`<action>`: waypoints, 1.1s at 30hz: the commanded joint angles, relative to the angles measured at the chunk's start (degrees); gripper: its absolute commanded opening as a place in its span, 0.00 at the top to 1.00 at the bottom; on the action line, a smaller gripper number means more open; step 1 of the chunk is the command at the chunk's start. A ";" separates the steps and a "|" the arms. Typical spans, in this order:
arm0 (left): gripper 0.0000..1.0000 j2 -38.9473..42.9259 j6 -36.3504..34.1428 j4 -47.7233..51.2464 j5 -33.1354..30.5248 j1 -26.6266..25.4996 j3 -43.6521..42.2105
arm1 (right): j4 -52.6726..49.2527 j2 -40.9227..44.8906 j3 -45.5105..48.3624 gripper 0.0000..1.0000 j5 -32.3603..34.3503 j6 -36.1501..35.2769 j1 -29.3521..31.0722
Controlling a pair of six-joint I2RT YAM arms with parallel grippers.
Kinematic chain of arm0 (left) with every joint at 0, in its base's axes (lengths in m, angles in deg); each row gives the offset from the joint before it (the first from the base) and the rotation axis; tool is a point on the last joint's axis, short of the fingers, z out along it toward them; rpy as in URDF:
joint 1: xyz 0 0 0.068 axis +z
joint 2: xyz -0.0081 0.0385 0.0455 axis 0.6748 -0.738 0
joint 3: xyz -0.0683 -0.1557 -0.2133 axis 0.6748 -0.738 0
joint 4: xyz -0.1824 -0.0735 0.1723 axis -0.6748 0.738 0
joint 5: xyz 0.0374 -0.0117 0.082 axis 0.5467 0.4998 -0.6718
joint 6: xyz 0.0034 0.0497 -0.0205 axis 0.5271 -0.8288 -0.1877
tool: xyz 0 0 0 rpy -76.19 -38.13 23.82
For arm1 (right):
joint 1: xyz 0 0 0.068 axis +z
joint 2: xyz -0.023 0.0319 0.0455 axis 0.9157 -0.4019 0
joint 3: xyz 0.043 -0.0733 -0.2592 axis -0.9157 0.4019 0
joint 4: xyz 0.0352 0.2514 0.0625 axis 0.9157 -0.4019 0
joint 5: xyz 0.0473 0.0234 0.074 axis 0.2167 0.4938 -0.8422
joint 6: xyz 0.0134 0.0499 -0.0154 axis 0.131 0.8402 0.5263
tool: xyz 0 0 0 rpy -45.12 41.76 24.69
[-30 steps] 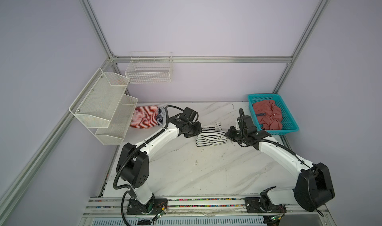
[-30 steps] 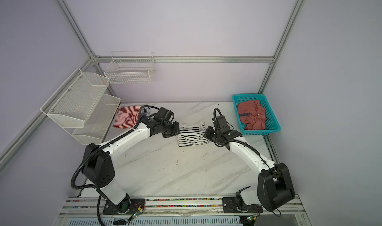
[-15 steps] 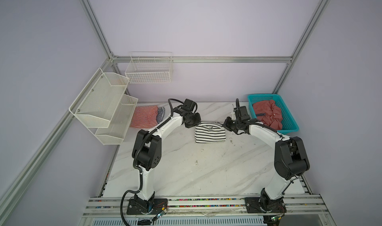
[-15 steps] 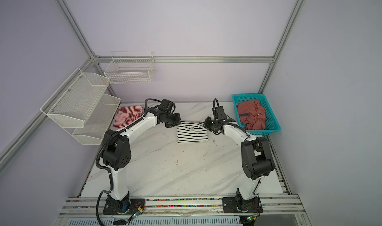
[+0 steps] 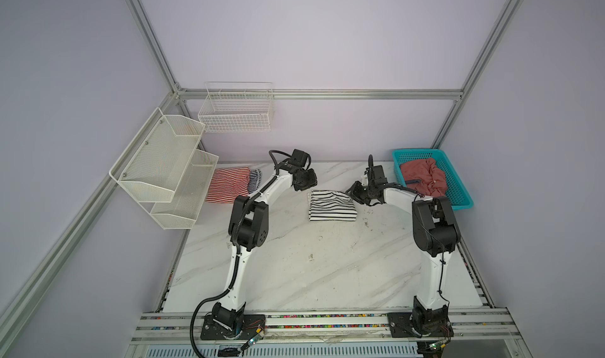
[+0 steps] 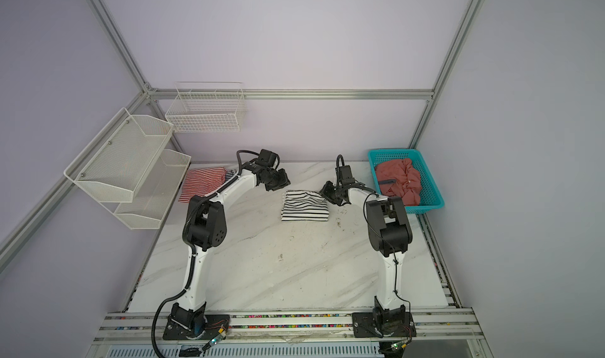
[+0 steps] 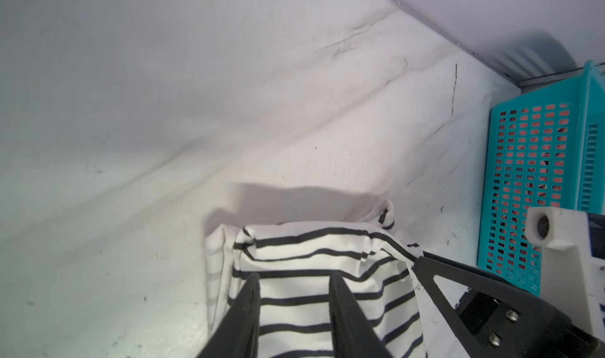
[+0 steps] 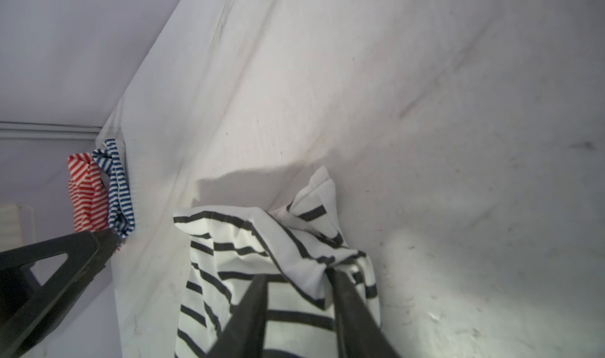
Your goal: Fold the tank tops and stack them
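Item: black-striped tank top (image 5: 332,206), folded, lay at the far middle of the table (image 5: 294,258), between both grippers. Left gripper (image 7: 293,278): jaws parted over its far left corner, holding nothing. Right gripper (image 8: 296,274): jaws parted at the far right corner, a raised fold resting against one finger. Hazards: that fold could snag as the arm lifted away, dragging the layers open; the rumpled far edge might sit crooked on the red-white striped top (image 5: 227,184) at far left.
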 commanded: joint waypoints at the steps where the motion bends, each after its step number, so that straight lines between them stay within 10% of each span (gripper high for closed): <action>1: 0.62 2.50 1.57 -0.57 -1.85 1.54 7.33 | 4.56 1.20 -2.17 0.54 -1.65 0.68 -0.37; 15: 0.61 18.30 -1.01 -2.26 0.23 -6.44 -14.65 | 4.66 17.08 10.72 0.55 -1.80 -1.61 0.18; 33: 0.64 16.75 3.77 -7.29 2.80 -8.50 -37.64 | 6.41 10.56 23.01 0.60 -5.82 -3.60 4.99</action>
